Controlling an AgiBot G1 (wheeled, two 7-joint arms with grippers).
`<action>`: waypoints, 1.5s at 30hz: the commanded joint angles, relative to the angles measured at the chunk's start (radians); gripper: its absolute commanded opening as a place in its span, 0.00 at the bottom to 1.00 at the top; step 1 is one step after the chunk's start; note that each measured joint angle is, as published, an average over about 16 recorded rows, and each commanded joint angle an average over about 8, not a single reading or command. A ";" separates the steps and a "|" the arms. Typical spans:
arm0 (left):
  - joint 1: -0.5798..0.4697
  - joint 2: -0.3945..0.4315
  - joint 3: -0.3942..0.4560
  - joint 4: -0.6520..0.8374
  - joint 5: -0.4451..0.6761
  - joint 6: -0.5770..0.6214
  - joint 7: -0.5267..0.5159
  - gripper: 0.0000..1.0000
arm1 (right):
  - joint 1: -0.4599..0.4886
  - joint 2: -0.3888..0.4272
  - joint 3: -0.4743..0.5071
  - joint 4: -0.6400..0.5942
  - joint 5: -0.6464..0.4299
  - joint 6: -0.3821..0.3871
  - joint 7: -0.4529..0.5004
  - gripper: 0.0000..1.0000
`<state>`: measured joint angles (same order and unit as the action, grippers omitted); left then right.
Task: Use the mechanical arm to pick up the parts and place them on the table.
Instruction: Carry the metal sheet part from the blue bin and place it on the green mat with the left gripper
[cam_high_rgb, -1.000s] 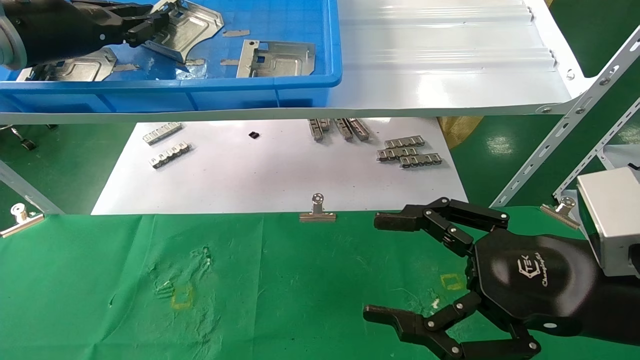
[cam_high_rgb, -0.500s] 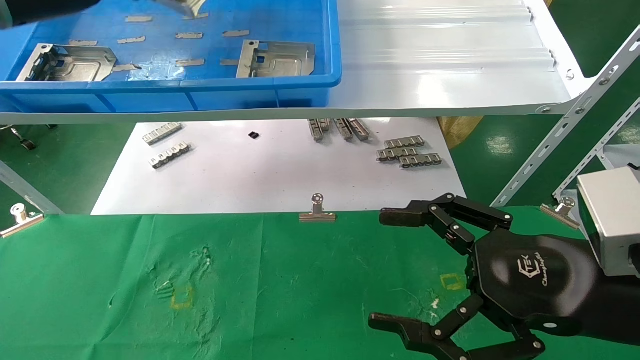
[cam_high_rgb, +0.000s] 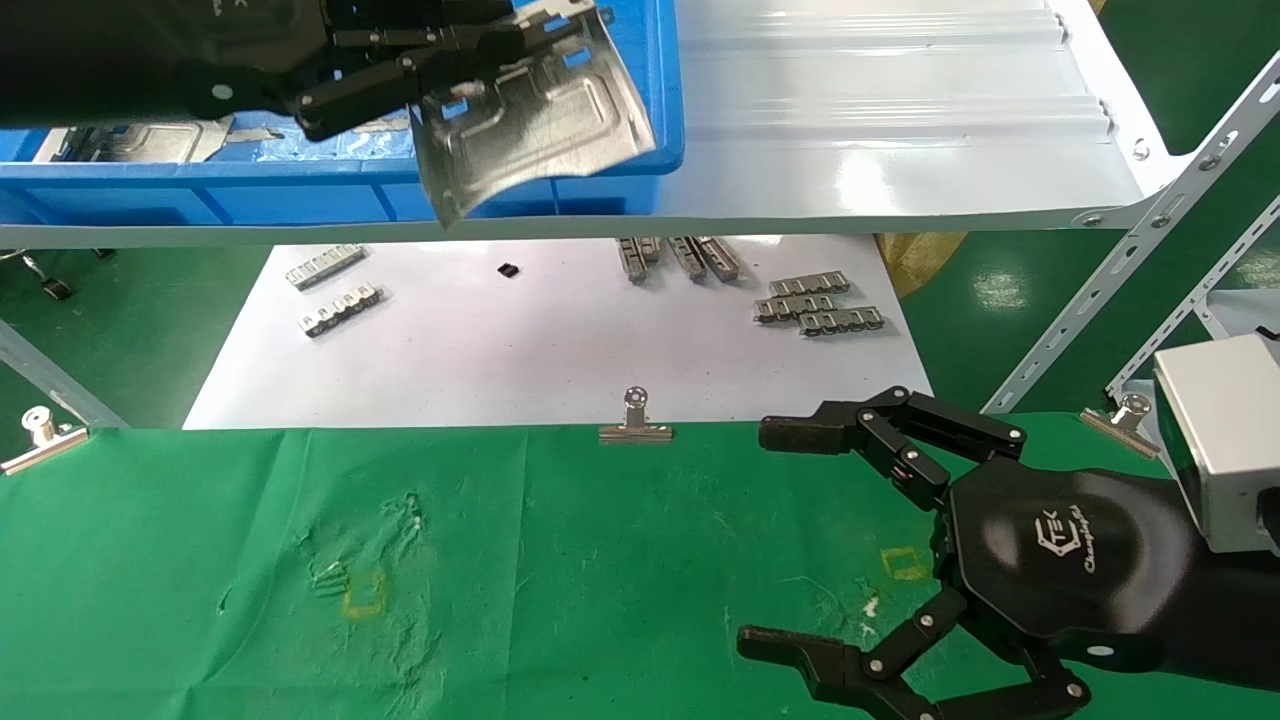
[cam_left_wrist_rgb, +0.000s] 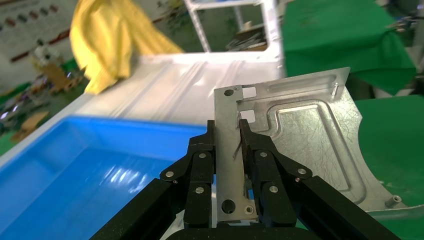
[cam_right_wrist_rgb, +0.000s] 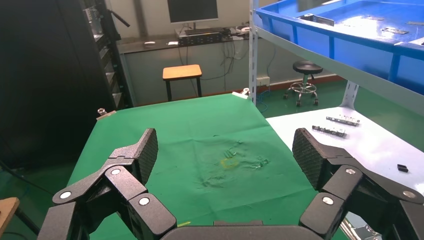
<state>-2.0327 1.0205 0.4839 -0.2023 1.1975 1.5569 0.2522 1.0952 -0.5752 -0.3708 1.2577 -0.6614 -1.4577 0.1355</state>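
At the far left, above the blue bin (cam_high_rgb: 560, 170) on the white shelf (cam_high_rgb: 880, 150), your left claw (cam_high_rgb: 480, 55) is pinching one part (cam_high_rgb: 540, 125) and holding it in the air, well beyond the bench's (cam_high_rgb: 600, 560) far edge. The left wrist view is showing the black fingers (cam_left_wrist_rgb: 200, 165) pressing on both faces of the straight edge with the square cutouts, while the wider body with the embossed ridge and the concave curve is hanging free past the grip. Judge this plate as thin, stiff sheet metal: light, rigid, smooth enough to slide between the pads, and likely sharp along its cut edges and folded tabs. Because you are gripping it near one edge, it is probably wanting to pivot, so you are better off carrying it slowly and lowering it flat onto the green cloth. Another part (cam_high_rgb: 150, 140) is lying in the bin, partly hidden behind the arm. Toward the bench's near right corner, your right claw (cam_high_rgb: 800, 540) is hovering high over the cloth with its fingers spread wide and nothing between them.
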 joint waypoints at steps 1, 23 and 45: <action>0.007 -0.004 -0.001 -0.010 -0.006 0.047 0.016 0.00 | 0.000 0.000 0.000 0.000 0.000 0.000 0.000 1.00; 0.286 -0.182 0.367 -0.267 0.026 0.011 0.338 0.00 | 0.000 0.000 0.000 0.000 0.000 0.000 0.000 1.00; 0.273 -0.112 0.434 0.018 0.098 0.013 0.587 1.00 | 0.000 0.000 0.000 0.000 0.000 0.000 0.000 1.00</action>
<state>-1.7622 0.9050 0.9116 -0.1796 1.2852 1.5684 0.8180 1.0953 -0.5751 -0.3711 1.2577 -0.6612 -1.4576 0.1354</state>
